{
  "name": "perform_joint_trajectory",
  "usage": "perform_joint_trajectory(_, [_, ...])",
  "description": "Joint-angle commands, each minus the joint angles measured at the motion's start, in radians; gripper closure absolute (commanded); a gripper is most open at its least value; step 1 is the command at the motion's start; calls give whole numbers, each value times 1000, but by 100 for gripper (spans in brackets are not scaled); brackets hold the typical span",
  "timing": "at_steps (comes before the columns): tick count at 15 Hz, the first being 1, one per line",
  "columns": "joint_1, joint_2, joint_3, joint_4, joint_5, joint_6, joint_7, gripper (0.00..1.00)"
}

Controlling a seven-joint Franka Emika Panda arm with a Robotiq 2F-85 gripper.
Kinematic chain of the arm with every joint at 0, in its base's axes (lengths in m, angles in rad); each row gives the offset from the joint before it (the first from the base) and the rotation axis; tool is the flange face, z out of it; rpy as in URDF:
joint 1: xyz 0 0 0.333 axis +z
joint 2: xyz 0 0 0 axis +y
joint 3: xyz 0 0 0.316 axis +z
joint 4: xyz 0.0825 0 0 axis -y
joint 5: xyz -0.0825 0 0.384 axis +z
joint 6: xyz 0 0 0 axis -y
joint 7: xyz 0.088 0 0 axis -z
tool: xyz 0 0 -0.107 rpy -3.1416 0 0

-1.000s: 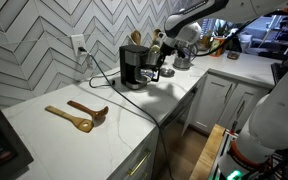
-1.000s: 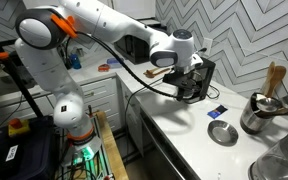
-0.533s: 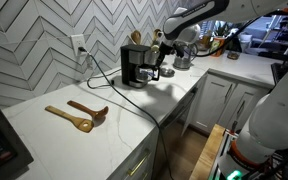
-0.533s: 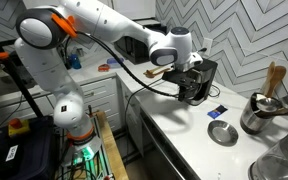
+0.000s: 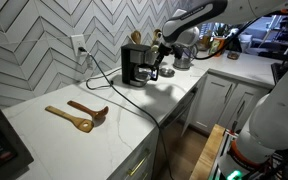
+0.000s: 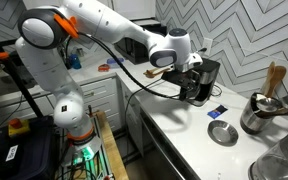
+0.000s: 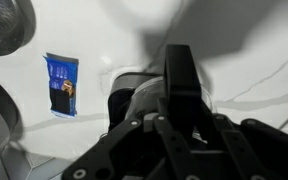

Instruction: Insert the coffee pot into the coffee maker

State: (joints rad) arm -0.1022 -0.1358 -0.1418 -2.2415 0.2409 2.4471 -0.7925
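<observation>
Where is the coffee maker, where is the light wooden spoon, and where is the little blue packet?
coffee maker (image 5: 133, 62), in an exterior view, on its black body.
light wooden spoon (image 5: 69, 117), in an exterior view, on its handle.
blue packet (image 7: 62, 84), in the wrist view, on the middle of it.

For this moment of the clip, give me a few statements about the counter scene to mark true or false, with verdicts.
1. Two wooden spoons lie on the counter, well apart from the coffee maker. True.
2. The gripper hangs high above the spoons. False: it is low, right at the coffee maker's front.
3. A blue packet lies on top of the coffee maker. False: it lies flat on the white counter.
4. A metal pot holds wooden utensils. True.
</observation>
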Motion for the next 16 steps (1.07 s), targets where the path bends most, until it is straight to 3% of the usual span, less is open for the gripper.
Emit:
perform_joint_trajectory(1, [-9, -1, -17, -14, -37, 38, 65, 93])
perform_joint_trajectory(16, [-5, 62, -50, 58, -13, -22, -13, 93])
